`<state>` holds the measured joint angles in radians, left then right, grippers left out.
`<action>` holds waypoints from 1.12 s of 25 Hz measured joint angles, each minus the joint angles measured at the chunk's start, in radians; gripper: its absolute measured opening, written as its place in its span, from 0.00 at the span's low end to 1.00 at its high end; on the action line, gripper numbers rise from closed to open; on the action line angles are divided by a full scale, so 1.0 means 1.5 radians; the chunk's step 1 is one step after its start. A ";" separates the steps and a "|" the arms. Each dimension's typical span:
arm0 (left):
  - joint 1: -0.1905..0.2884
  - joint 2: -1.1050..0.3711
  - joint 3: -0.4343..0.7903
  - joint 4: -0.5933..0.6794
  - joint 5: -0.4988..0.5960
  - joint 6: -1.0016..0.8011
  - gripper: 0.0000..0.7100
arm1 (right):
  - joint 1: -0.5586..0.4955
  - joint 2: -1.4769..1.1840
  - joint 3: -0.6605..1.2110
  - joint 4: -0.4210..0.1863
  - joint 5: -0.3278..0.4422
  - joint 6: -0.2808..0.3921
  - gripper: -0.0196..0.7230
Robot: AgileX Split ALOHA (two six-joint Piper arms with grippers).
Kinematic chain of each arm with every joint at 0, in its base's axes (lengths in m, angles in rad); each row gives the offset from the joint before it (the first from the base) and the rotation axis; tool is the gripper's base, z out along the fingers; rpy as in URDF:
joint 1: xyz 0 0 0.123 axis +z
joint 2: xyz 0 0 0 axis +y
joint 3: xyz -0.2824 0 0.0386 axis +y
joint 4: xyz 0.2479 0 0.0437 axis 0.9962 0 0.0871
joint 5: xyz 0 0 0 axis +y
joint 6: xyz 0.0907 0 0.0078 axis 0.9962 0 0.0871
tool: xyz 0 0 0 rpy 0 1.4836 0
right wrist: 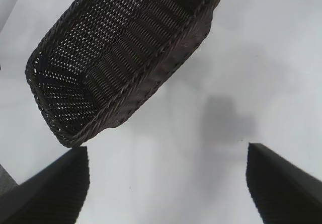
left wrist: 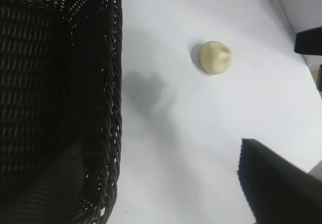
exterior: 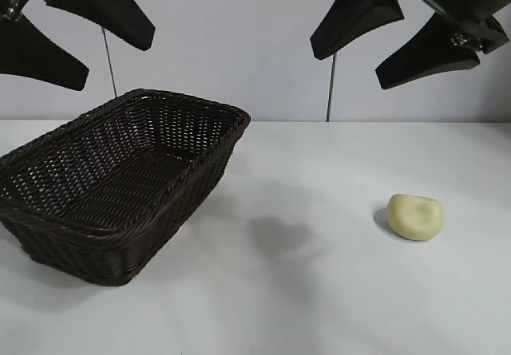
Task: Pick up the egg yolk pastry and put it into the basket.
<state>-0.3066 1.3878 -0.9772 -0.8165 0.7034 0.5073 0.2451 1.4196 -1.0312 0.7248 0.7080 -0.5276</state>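
a: where do you aim?

b: the pastry (exterior: 414,216) lies lower right of the frame on the table (exterior: 319,291), well apart from the basket (exterior: 120,181) at left.

a: grippers?

b: right gripper (exterior: 387,36), upper right, and left gripper (exterior: 80,32), upper left, both gape wide, empty. bring your right one straight down and close gently; it looks soft.

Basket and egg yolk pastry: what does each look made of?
Basket: dark brown woven wicker, seemingly; open weave and a braided rim show, with slight sheen. Egg yolk pastry: pale cream-yellow, smooth and matte, with a shallow dent; real dough or a soft replica cannot be told.
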 joint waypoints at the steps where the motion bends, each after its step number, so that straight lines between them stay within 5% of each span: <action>1: 0.000 0.000 0.000 0.000 0.000 0.000 0.85 | 0.000 0.000 0.000 0.000 0.001 0.000 0.85; 28: 0.000 0.000 0.000 0.000 -0.004 -0.017 0.85 | 0.000 0.000 0.000 0.000 0.003 0.003 0.85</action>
<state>-0.3066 1.3878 -0.9772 -0.8166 0.6977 0.4813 0.2451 1.4196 -1.0312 0.7248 0.7128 -0.5236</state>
